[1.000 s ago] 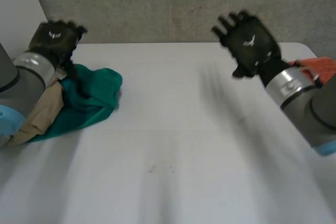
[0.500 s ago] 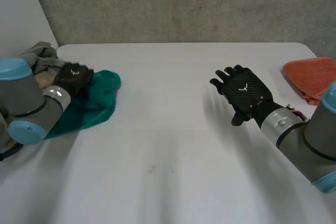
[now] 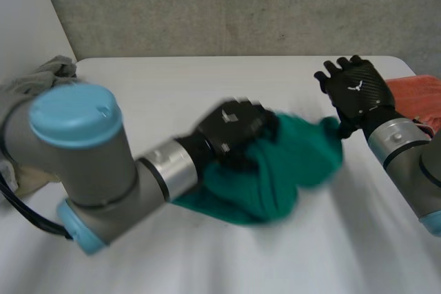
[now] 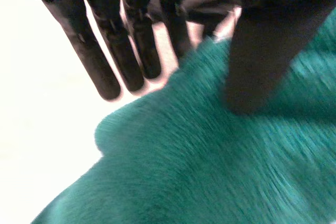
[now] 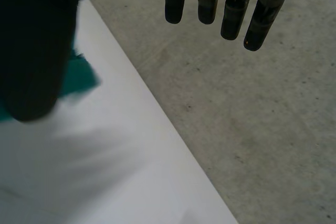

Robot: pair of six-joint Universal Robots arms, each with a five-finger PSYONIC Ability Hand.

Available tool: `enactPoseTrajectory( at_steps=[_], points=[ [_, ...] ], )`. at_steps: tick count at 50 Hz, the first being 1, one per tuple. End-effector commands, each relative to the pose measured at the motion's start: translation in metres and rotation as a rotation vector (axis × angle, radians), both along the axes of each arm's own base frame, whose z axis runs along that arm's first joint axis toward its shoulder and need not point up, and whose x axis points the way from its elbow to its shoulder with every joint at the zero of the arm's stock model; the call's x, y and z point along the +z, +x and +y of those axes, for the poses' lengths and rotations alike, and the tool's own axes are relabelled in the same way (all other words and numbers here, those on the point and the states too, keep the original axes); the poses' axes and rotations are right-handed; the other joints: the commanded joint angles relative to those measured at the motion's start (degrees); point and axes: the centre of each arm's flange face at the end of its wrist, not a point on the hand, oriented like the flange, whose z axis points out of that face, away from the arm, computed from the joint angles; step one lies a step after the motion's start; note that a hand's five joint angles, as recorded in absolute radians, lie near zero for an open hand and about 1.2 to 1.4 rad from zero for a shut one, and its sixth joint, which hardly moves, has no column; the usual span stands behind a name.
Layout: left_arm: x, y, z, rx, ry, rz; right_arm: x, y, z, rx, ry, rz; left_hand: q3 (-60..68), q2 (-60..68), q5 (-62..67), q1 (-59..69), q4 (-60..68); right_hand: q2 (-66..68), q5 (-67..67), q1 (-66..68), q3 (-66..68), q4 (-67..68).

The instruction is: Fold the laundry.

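Mid-table lies one crumpled teal cloth (image 3: 296,163), pinched between the thumb and the straight fingers of the left hand (image 3: 231,129). The left arm reaches across the white table (image 3: 207,80) and covers the cloth's left part. The right hand (image 3: 355,91) hovers close by the cloth's right end, fingers straight and spread, holding nothing. One orange cloth (image 3: 417,98) lies beyond that hand, and one grey garment heap (image 3: 41,77) sits at the far left.

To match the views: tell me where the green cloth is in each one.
Head view: green cloth mid-table, gripped by the left hand, beside the right hand.
Left wrist view: green cloth under that hand's thumb.
Right wrist view: green cloth sliver beside the right hand's thumb.
Shared landmark: the white table.
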Motion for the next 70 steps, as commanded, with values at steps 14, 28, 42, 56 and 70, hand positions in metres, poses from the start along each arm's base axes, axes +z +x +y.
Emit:
enactPoseTrajectory(
  at_steps=[14, 28, 42, 56, 70],
  points=[
    [0.023, 0.033, -0.032, 0.275, -0.055, -0.008, 0.008, -0.002, 0.006, 0.011, 0.146, 0.035, -34.1, -33.8, -34.5, -31.2, -35.2, -2.7, -3.5, -1.7, -2.4, -3.5],
    [-0.029, 0.020, -0.023, 0.171, -0.176, -0.270, 0.002, -0.025, 0.031, -0.024, 0.502, 0.136, -30.4, -30.1, -30.8, -27.5, -31.5, -2.7, -3.5, -1.7, -2.4, -3.5],
    [-0.080, -0.029, -0.017, 0.004, -0.223, -0.343, -0.029, -0.028, 0.039, 0.034, 0.545, 0.158, -28.2, -28.0, -28.6, -25.3, -29.3, -2.7, -3.5, -1.7, -2.4, -3.5],
    [-0.097, -0.040, -0.010, -0.033, -0.247, -0.368, -0.060, -0.021, 0.037, 0.080, 0.621, 0.145, 26.7, 27.0, 26.4, 29.6, 25.7, 44.9, 44.0, 45.9, 45.2, 44.1],
    [0.007, -0.047, -0.085, 0.403, -0.560, -0.121, 0.011, -0.007, -0.036, 0.036, 0.199, -0.019, 32.5, 32.8, 32.1, 35.4, 31.4, 67.3, 66.5, 68.3, 67.6, 66.5]
  ],
)
